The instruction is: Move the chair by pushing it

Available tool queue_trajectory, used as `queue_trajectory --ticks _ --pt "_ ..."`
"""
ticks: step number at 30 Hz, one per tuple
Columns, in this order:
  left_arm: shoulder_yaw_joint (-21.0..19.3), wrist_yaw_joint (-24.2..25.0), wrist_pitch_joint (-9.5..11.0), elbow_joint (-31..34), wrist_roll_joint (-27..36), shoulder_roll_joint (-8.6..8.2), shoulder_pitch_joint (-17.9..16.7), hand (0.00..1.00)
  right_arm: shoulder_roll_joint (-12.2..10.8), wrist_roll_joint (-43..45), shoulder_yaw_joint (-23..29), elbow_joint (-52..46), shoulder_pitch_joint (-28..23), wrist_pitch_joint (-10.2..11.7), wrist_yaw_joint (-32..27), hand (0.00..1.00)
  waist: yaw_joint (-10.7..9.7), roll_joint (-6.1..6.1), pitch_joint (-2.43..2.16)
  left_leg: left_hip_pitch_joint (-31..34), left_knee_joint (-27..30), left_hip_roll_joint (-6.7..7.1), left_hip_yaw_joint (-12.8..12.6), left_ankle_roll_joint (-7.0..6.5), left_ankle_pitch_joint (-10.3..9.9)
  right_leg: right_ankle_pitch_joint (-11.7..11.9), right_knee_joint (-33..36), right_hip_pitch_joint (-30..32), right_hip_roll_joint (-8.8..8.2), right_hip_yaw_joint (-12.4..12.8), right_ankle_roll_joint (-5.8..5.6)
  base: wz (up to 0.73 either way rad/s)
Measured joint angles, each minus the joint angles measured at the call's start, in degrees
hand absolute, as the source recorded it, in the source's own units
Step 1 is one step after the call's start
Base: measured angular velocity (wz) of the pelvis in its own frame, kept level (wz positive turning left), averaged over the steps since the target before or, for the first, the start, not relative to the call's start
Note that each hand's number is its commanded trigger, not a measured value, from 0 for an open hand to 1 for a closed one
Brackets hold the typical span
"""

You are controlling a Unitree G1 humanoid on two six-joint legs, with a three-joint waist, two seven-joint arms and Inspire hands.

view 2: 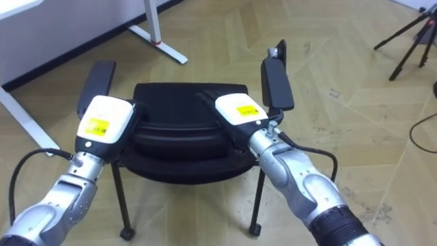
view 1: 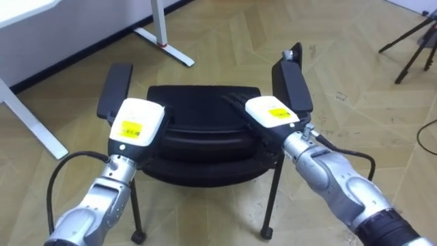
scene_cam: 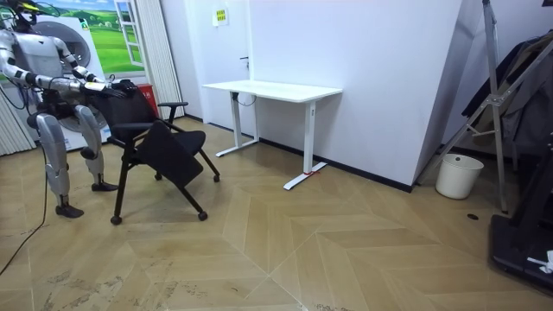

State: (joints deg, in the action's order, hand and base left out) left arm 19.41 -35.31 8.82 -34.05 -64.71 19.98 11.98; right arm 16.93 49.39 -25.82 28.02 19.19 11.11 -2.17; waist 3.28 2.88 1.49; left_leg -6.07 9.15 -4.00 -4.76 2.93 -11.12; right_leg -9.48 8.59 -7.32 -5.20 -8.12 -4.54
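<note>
- I stand at the room view's left on the herringbone wood floor (scene_cam: 346,250), just behind a black chair with armrests (scene_cam: 168,151). My arms stretch forward to the top of its backrest.
- A white desk (scene_cam: 272,89) stands against the white wall, apart from the chair, toward the room view's right.
- Farther right, a white bin (scene_cam: 459,175) sits by the wall, near a tall metal stand (scene_cam: 494,104).
- A green landscape poster (scene_cam: 108,39) hangs behind me.

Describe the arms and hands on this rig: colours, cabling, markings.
Both forearms are silver-grey metal with rounded segments. The left hand and right hand each carry a white back cover with a yellow label. A black cable loops out at each wrist. The right hand's fingers are dark; that arm turns black near the elbow.
</note>
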Motion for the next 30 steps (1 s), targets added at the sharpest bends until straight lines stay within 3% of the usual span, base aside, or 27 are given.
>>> queue_trajectory --ticks 8,16,30 --pt "-0.01 -0.14 1.41 -3.42 -0.07 -1.58 1.95 1.00 -1.29 5.28 0.04 5.63 0.64 0.74 -7.72 1.00 0.01 -0.24 -0.11 0.29 0.81 0.02 0.13 0.02 0.01 0.09 -0.05 -0.26 -0.02 -0.19 0.15 0.01" --pt "-0.01 -0.15 2.21 -3.96 -0.10 -1.89 2.27 1.00 -1.49 8.02 0.06 7.34 0.52 0.96 -12.06 1.00 0.00 -0.70 -0.16 0.57 1.12 0.02 0.12 0.02 0.01 0.12 0.02 -0.04 -0.03 -0.19 0.20 0.00" --pt "-0.10 -0.13 2.24 -4.68 -0.13 -2.18 2.28 1.00 -1.48 8.24 0.04 8.33 0.53 1.32 -12.65 1.00 0.31 -0.69 -0.39 0.30 0.97 0.01 0.23 0.03 0.01 0.12 -0.05 -0.41 -0.04 -0.22 0.20 0.00"
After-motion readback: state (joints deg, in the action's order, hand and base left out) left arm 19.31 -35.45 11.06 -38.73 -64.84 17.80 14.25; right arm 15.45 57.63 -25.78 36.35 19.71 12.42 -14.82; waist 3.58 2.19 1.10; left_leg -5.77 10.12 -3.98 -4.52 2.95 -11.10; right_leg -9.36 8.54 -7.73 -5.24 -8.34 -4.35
